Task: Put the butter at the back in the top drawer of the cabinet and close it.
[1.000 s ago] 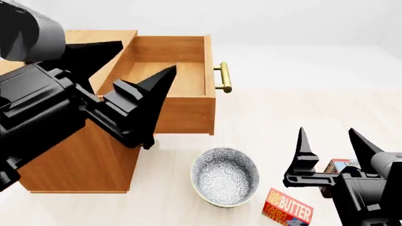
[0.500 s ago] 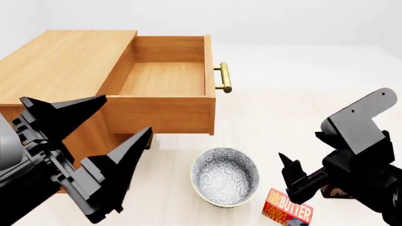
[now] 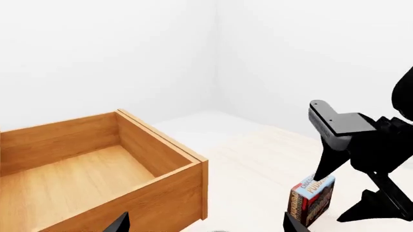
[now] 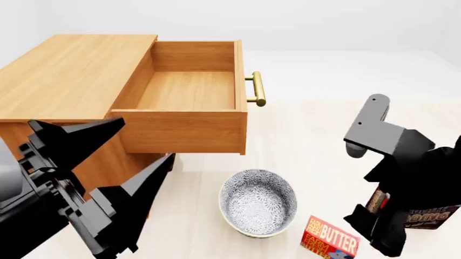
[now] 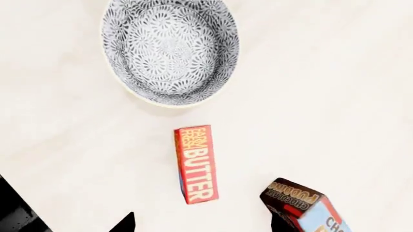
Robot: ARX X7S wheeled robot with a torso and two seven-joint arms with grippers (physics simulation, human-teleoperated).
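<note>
**Contents of scene, largest to smallest**

Cabinet (image 4: 72, 75): light-brown wood grain, filling the upper left of the head view; flat top bare; front face partly hidden behind the left arm.

Top drawer (image 4: 189, 89): pulled fully out toward the centre of the head view, interior bare wood; brass bar handle (image 4: 257, 88) on its front at upper centre; seen again at lower left of the left wrist view (image 3: 96, 174), walls upright, nothing inside.

Left gripper (image 4: 112, 162): black, lower left of the head view, in front of the cabinet's face; its two pointed fingers spread wide apart, nothing between them.

Right gripper (image 5: 200, 222): only two dark tips show at the lower edge of the right wrist view, set apart with the floor between them, holding nothing; in the head view the arm hangs at lower right above the cartons.

Bowl (image 4: 258, 202): white with dense dark floral pattern, lower centre of the head view, below the drawer front; upright, empty.

Chocolate pudding box (image 5: 303, 205): dark brown and blue, lower right of the right wrist view, near the butter but apart.

Butter (image 5: 195, 163): red and orange-yellow carton lying flat on the pale floor, centre of the right wrist view, just below the bowl; lower centre-right in the head view (image 4: 330, 238), untouched, outside the drawer.
</note>
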